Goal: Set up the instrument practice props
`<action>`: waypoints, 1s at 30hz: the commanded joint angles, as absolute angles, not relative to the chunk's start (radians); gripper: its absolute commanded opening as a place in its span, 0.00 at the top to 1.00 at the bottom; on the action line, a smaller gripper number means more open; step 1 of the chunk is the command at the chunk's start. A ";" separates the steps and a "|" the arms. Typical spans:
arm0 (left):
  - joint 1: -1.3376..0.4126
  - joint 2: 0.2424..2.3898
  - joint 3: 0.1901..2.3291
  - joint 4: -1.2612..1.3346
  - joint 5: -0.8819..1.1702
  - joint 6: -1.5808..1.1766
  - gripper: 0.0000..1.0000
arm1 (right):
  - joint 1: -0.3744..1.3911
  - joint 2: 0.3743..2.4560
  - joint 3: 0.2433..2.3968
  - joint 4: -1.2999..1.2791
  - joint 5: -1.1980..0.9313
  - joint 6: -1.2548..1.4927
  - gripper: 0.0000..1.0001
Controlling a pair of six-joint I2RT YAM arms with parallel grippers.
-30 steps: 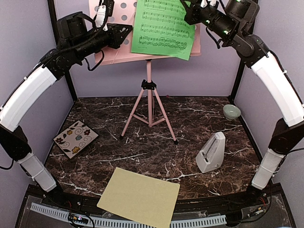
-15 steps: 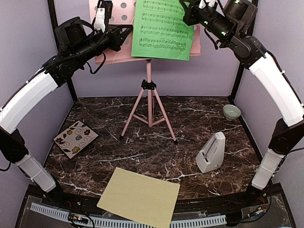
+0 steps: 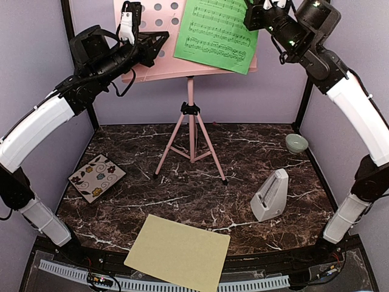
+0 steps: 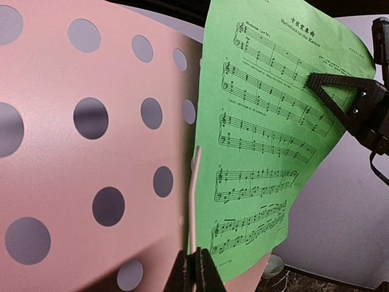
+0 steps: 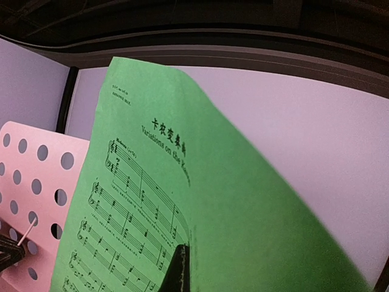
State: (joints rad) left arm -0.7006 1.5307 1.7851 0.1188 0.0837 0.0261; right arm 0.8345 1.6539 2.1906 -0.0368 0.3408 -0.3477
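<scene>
Top external alone shows one metronome (image 3: 270,196), one yellow sheet (image 3: 179,250), well below right hand (image 3: 248,13) pinching one green sheet (image 3: 217,33). Left hand (image 3: 163,41): pressed together.

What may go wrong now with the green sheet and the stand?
The right fingers pinch only a top corner of the green sheet, which hangs tilted; it may tear or slip. The left fingers pinch a thin rod on the pink stand; a pull might tip its tripod.

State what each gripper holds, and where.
Right gripper pinches the green music sheet by its upper right edge. Left gripper pinches the stand's thin pink wire partway along.
</scene>
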 commanded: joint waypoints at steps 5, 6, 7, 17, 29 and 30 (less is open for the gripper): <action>-0.700 1.482 1.767 0.189 0.155 0.056 1.00 | 0.844 1.641 2.190 0.022 0.271 -0.358 1.00; -0.700 1.484 1.767 0.189 0.169 0.058 1.00 | 0.846 1.649 2.195 0.022 0.252 -0.355 1.00; -0.700 1.485 1.766 0.187 0.184 0.059 1.00 | 0.847 1.659 2.204 0.022 0.239 -0.352 1.00; -0.700 1.490 1.768 0.187 0.233 0.066 1.00 | 0.866 1.769 2.303 0.098 0.144 -0.332 1.00; -0.701 1.493 1.766 0.193 0.267 0.076 1.00 | 0.908 1.823 2.346 0.195 0.182 -0.352 1.00; -0.700 1.493 1.765 0.193 0.266 0.077 1.00 | 0.910 1.816 2.341 0.203 0.182 -0.352 1.00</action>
State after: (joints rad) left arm -0.6964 1.5261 1.7706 0.1410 0.2211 0.0643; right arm 0.8970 1.8423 2.3291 0.0917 0.1581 -0.3439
